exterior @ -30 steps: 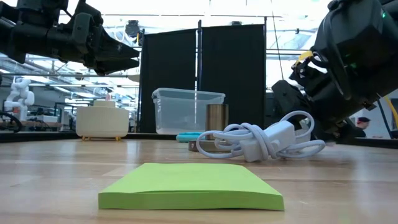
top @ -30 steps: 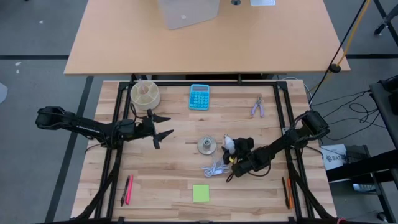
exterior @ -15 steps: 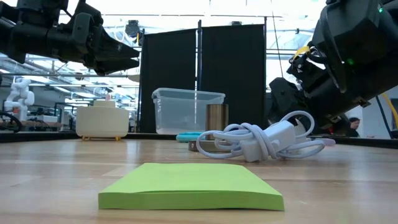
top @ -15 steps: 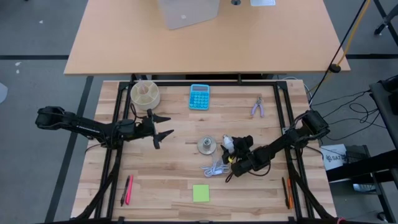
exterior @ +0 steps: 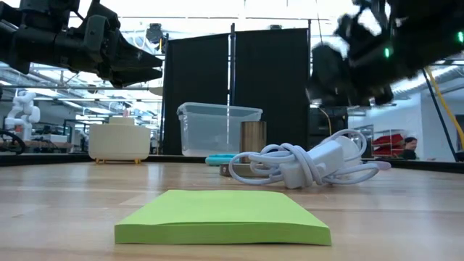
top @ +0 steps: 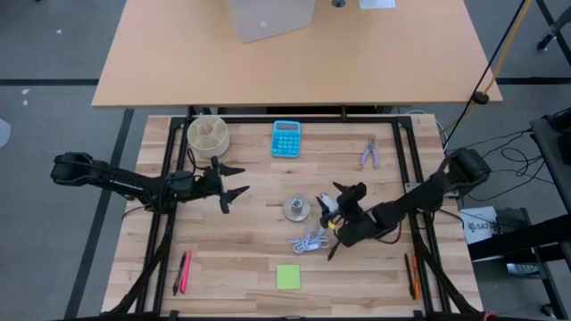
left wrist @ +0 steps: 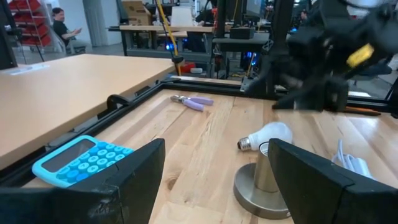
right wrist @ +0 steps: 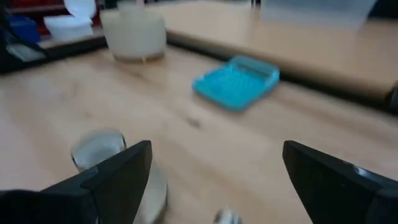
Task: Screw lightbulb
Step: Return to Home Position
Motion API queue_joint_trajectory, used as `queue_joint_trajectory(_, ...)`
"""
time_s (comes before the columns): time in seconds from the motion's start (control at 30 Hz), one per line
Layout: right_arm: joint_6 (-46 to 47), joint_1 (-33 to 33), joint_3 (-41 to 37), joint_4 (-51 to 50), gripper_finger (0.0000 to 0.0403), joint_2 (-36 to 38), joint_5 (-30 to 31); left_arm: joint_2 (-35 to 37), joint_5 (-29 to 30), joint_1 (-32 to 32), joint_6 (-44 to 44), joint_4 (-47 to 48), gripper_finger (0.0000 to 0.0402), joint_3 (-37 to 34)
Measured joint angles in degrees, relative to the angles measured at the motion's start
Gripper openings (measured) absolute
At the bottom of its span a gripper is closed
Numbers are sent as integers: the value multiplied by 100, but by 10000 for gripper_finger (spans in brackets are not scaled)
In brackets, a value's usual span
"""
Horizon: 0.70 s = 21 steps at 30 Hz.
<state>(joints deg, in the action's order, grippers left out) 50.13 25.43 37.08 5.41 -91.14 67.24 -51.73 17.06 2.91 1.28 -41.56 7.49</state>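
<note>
**Q:** Where is the bulb, and is it held?

**A:** The bulb (left wrist: 268, 134) is shown lying on its side on the table (top: 250, 259), just beside the socket (left wrist: 256, 190) and not screwed in. It is held by nothing. The right gripper (right wrist: 216, 149) is raised over that spot with its fingers spread wide and empty. The left gripper (left wrist: 216, 144) is parked well apart, toward the left side, likewise spread and empty.

**Q:** What could go wrong from here?

**A:** The bulb is round and loose, so it is judged likely to roll if it is brushed by a finger of the right arm as that arm is pulled away. It could be knocked against the socket or sent toward the table edge. The cable (top: 310, 241) is coiled close under the same arm and could be snagged and dragged, and the bulb swept along with it.

**Q:** How many of each thing are counted?

**A:** One bulb, one socket and one cable are counted. One calculator (top: 286, 139), one pliers (top: 370, 153), one green pad (top: 288, 276) and one round tub (top: 207, 134) are also seen. Two pens (top: 184, 270) lie by the left edge. More are seen by the right edge, but their number cannot be told.
</note>
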Motion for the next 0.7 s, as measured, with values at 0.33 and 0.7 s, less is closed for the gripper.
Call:
queue_joint_trajectory(0.33, -5175, -2, 0, 2268, 338, 1418, -51, 0, 0, -1, -145, -4, 291, 0)
queue_joint_trajectory(0.7, -7669, 0, 0, 2087, 98, 2929, -1360, 291, 184, 1, -679, -251, 183, 2)
